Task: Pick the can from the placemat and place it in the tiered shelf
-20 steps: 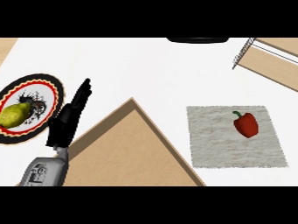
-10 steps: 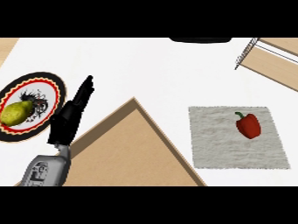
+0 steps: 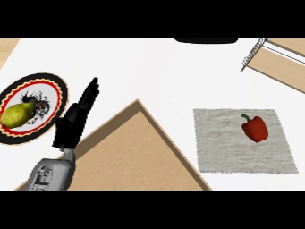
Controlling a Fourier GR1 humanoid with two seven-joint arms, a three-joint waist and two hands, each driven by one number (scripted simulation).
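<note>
Fingers (image 3: 88,91) of left hand (image 3: 72,125) straight and together, beside plate (image 3: 49,80), red pepper (image 3: 255,129) on placemat (image 3: 221,152)

A black-rimmed plate (image 3: 49,79) is lying at the left of the white tabletop (image 3: 154,71). A yellow pear (image 3: 17,115) is resting on it, beside a dark pattern at its middle. A tan board (image 3: 135,156) is coming in from the lower edge, its corner pointing up. A dark thing (image 3: 206,40) is showing at the top edge.
</note>
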